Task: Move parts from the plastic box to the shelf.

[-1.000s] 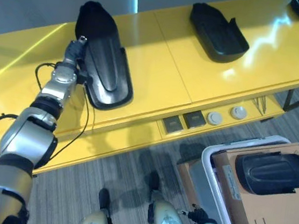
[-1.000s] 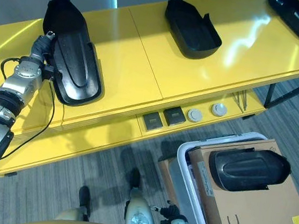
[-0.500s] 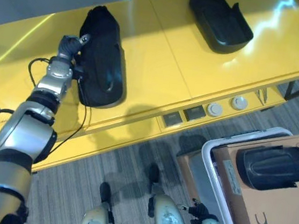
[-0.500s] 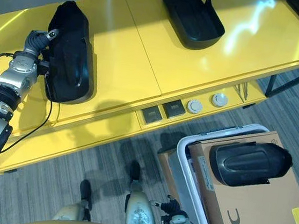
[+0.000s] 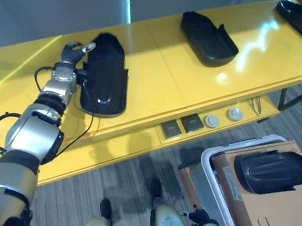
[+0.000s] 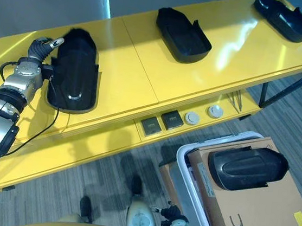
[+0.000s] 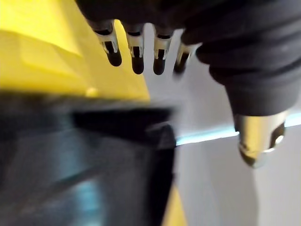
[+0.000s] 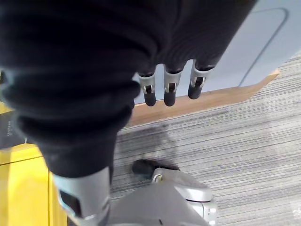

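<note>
Nearest, a black part (image 6: 245, 167) lies on a cardboard box (image 6: 259, 212) in the plastic box (image 6: 187, 177). The right hand (image 8: 169, 89) hangs over the floor, fingers straight. On the yellow shelf (image 6: 139, 73), the left hand (image 6: 42, 48), fingers loose, moves beside another black part (image 6: 75, 71); two more parts (image 6: 183, 35) lie farther along.

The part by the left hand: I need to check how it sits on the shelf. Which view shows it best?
Right eye view: the part lies whole on the yellow shelf beside the left hand. The left eye view shows much the same; the left wrist view, a dark blur.
</note>
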You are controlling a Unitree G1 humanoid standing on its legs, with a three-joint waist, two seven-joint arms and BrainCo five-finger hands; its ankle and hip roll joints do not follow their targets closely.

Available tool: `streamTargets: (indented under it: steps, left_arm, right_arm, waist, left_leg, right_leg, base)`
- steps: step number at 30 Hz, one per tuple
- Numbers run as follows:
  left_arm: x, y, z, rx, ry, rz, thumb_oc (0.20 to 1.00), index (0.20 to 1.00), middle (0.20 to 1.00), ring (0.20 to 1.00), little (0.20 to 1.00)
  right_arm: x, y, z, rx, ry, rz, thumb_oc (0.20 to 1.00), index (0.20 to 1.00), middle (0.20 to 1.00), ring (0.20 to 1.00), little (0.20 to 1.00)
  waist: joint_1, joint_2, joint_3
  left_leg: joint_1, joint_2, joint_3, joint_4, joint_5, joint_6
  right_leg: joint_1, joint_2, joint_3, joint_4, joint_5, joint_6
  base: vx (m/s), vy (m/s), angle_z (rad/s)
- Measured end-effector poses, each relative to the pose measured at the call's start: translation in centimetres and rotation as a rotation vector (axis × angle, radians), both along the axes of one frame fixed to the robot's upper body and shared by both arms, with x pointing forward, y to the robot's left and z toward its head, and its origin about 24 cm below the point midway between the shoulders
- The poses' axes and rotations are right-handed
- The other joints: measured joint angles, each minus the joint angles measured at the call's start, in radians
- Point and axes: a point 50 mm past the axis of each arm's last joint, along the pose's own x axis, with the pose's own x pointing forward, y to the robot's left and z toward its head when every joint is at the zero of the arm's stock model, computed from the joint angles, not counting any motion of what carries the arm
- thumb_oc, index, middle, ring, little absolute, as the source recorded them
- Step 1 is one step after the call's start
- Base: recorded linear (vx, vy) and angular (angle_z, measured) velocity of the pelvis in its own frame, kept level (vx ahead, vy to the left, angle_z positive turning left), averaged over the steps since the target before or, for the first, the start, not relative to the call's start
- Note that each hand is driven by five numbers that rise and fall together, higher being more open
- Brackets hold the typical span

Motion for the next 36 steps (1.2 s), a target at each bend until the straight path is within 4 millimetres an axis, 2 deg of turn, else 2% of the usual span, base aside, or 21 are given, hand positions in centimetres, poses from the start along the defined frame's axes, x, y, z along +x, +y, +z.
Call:
streamTargets:
  steps: [2,4,5,6,8,10,14,17,18,19,20,21,22,24,26,27,29,32,36]
  left_arm:
    - [-0.1,0.1,-0.5,-0.053,0.004,0.004,1.000,1.000,1.000,1.000,1.000]
    - [-0.1,0.1,-0.6,-0.057,0.006,0.004,1.000,1.000,1.000,1.000,1.000]
    - [-0.1,0.0,-0.6,-0.062,0.006,0.004,1.000,1.000,1.000,1.000,1.000]
    - [-0.1,0.0,-0.8,-0.063,0.010,0.003,1.000,1.000,1.000,1.000,1.000]
    - [-0.2,-0.3,-1.2,-0.067,0.020,0.000,1.000,1.000,1.000,1.000,1.000]
    - [-0.3,-0.4,-2.2,-0.072,0.043,0.000,1.000,1.000,1.000,1.000,1.000]
    - [-0.3,-0.6,-2.2,-0.072,0.039,-0.002,1.000,1.000,1.000,1.000,1.000]
    - [-0.5,-2.3,-1.8,-0.035,-0.025,-0.072,1.000,1.000,1.000,1.000,1.000]
    - [-1.5,-4.3,-2.0,0.048,-0.094,-0.171,1.000,1.000,1.000,1.000,1.000]
    - [-2.8,-5.4,-2.4,0.083,-0.147,-0.241,1.000,1.000,1.000,1.000,1.000]
    - [-6.0,-6.0,-3.9,0.077,-0.222,-0.326,1.000,1.000,1.000,1.000,1.000]
    - [-8.5,-6.1,-7.0,0.044,-0.181,-0.354,1.000,1.000,1.000,1.000,1.000]
    - [-10.3,-5.2,-8.7,-0.012,-0.154,-0.312,0.558,0.558,0.558,0.558,0.558]
    - [-13.7,-3.5,-11.1,-0.101,-0.110,-0.246,0.200,0.200,0.200,0.200,0.200]
    - [-16.9,-2.1,-12.9,-0.145,-0.053,-0.214,0.200,0.200,0.200,0.200,0.200]
    - [-17.6,-1.5,-13.4,-0.186,-0.044,-0.192,0.200,0.200,0.200,0.200,0.200]
    - [-19.2,-1.2,-13.5,-0.246,-0.071,-0.178,0.200,0.200,0.200,0.200,0.200]
    - [-20.2,-2.2,-13.4,-0.286,-0.092,-0.224,0.200,0.200,0.200,0.200,0.200]
    - [-19.5,-4.2,-13.0,-0.280,-0.098,-0.358,0.200,0.200,0.200,0.200,0.200]
  right_arm:
    - [-0.6,0.1,-0.2,0.002,0.018,0.002,1.000,1.000,1.000,1.000,1.000]
    - [-0.4,0.2,-0.2,0.005,0.015,0.005,1.000,1.000,1.000,1.000,1.000]
    - [-0.7,0.8,-0.4,0.020,0.024,0.015,1.000,1.000,1.000,1.000,1.000]
    - [-1.3,1.0,-0.7,0.034,0.042,0.015,1.000,1.000,1.000,1.000,1.000]
    - [-1.4,1.2,-0.7,0.046,0.045,0.019,1.000,1.000,1.000,1.000,1.000]
    - [-2.3,1.1,-0.9,0.052,0.072,0.017,1.000,1.000,1.000,1.000,1.000]
    - [-3.1,1.0,-1.2,0.050,0.102,0.009,1.000,1.000,1.000,1.000,1.000]
    - [-3.2,0.9,-1.2,0.047,0.107,0.007,1.000,1.000,1.000,1.000,1.000]
    - [-3.4,1.0,-1.2,0.050,0.106,0.007,1.000,1.000,1.000,1.000,1.000]
    - [-3.4,0.9,-1.2,0.056,0.091,-0.005,1.000,1.000,1.000,1.000,1.000]
    - [-3.3,0.8,-1.0,0.072,0.055,-0.038,1.000,1.000,1.000,1.000,1.000]
    - [-3.8,0.8,-1.1,0.075,0.063,-0.052,1.000,1.000,1.000,1.000,1.000]
    - [-3.8,0.8,-1.1,0.081,0.056,-0.070,1.000,1.000,1.000,1.000,1.000]
    - [-3.8,0.8,-1.1,0.086,0.050,-0.092,1.000,1.000,1.000,1.000,1.000]
    - [-4.7,0.8,-1.3,0.089,0.068,-0.112,1.000,1.000,1.000,1.000,1.000]
    - [-5.3,0.7,-1.4,0.089,0.077,-0.128,1.000,1.000,1.000,1.000,1.000]
    - [-5.2,0.8,-1.4,0.091,0.063,-0.128,1.000,1.000,1.000,1.000,1.000]
    - [-5.4,0.6,-1.5,0.086,0.076,-0.133,1.000,1.000,1.000,1.000,1.000]
    - [-5.3,0.5,-1.4,0.081,0.070,-0.126,1.000,1.000,1.000,1.000,1.000]
  waist:
    - [0.002,0.006,-0.052]
    - [0.005,0.006,-0.066]
    - [0.009,0.007,-0.102]
    - [0.008,0.008,-0.120]
    - [0.012,0.014,-0.150]
    - [0.025,0.019,-0.198]
    - [0.037,0.013,-0.216]
    - [0.046,0.011,-0.218]
    - [0.051,0.011,-0.218]
    - [0.056,0.010,-0.217]
    - [0.056,0.014,-0.215]
    - [0.079,0.006,-0.206]
    - [0.087,0.003,-0.198]
    - [0.090,-0.003,-0.183]
    - [0.106,-0.018,-0.164]
    - [0.149,-0.025,-0.152]
    - [0.163,-0.026,-0.139]
    - [0.182,-0.027,-0.135]
    - [0.179,-0.019,-0.131]
  left_leg:
    - [0.013,0.000,-0.002,0.001,-0.004,0.004]
    - [0.020,-0.001,-0.002,0.000,-0.006,0.005]
    - [0.031,0.000,-0.005,-0.001,-0.009,0.005]
    - [0.037,0.000,-0.006,-0.001,-0.012,0.004]
    - [0.043,-0.002,-0.013,-0.002,-0.020,0.010]
    - [0.044,-0.003,-0.020,-0.002,-0.023,0.008]
    - [0.042,-0.002,-0.025,-0.002,-0.020,0.011]
    - [0.028,-0.002,-0.042,-0.002,-0.015,0.013]
    - [0.029,-0.002,-0.052,-0.002,-0.015,0.013]
    - [0.031,-0.001,-0.055,-0.002,-0.015,0.012]
    - [0.040,0.000,-0.051,-0.002,-0.017,0.009]
    - [0.051,0.001,-0.053,-0.001,-0.018,0.010]
    - [0.050,0.001,-0.050,-0.002,-0.022,0.013]
    - [0.051,0.000,-0.049,-0.002,-0.025,0.013]
    - [0.053,-0.001,-0.051,-0.001,-0.025,0.013]
    - [0.050,-0.002,-0.053,-0.001,-0.024,0.013]
    - [0.048,-0.002,-0.055,-0.002,-0.025,0.014]
    - [0.047,-0.003,-0.058,-0.002,-0.025,0.014]
    - [0.042,-0.002,-0.065,-0.002,-0.025,0.014]
  right_leg:
    - [0.015,-0.002,-0.005,0.000,-0.002,0.000]
    - [0.021,-0.002,-0.005,0.000,-0.003,0.001]
    - [0.035,-0.002,-0.007,-0.002,-0.008,0.003]
    - [0.041,-0.002,-0.008,-0.003,-0.013,0.003]
    - [0.049,-0.005,-0.010,-0.006,-0.025,0.001]
    - [0.052,-0.007,-0.013,-0.007,-0.029,0.006]
    - [0.055,-0.008,-0.021,-0.007,-0.029,0.005]
    - [0.057,-0.014,-0.042,-0.006,-0.029,0.005]
    - [0.065,-0.014,-0.055,-0.006,-0.030,0.006]
    - [0.069,-0.014,-0.061,-0.006,-0.033,0.007]
    - [0.073,-0.012,-0.058,-0.007,-0.035,0.009]
    - [0.084,-0.012,-0.063,-0.007,-0.039,0.015]
    - [0.084,-0.013,-0.061,-0.007,-0.040,0.013]
    - [0.085,-0.014,-0.060,-0.007,-0.041,0.014]
    - [0.084,-0.015,-0.058,-0.007,-0.042,0.015]
    - [0.082,-0.017,-0.060,-0.007,-0.042,0.016]
    - [0.085,-0.020,-0.061,-0.007,-0.044,0.016]
    - [0.083,-0.020,-0.063,-0.007,-0.046,0.016]
    - [0.086,-0.019,-0.065,-0.007,-0.047,0.017]
  base:
    - [0.05,0.033,0.05]
    - [0.02,0.011,0.02]
    - [0.04,0.011,0.04]
    - [0.01,0.007,0.06]
    - [0.02,0.009,0.08]
    - [0.03,0.015,0.06]
    - [0.00,0.000,0.04]
    - [-0.02,-0.011,0.17]
    - [0.00,-0.008,0.18]
    - [0.01,0.000,0.10]
    - [0.03,0.017,0.10]
    - [0.00,0.000,0.00]
    - [0.00,0.000,0.00]
    - [0.01,0.007,-0.05]
    - [0.00,0.006,0.08]
    - [0.00,0.014,0.05]
    - [0.00,0.008,0.02]
    - [0.00,0.013,0.05]
    - [0.00,0.000,0.00]
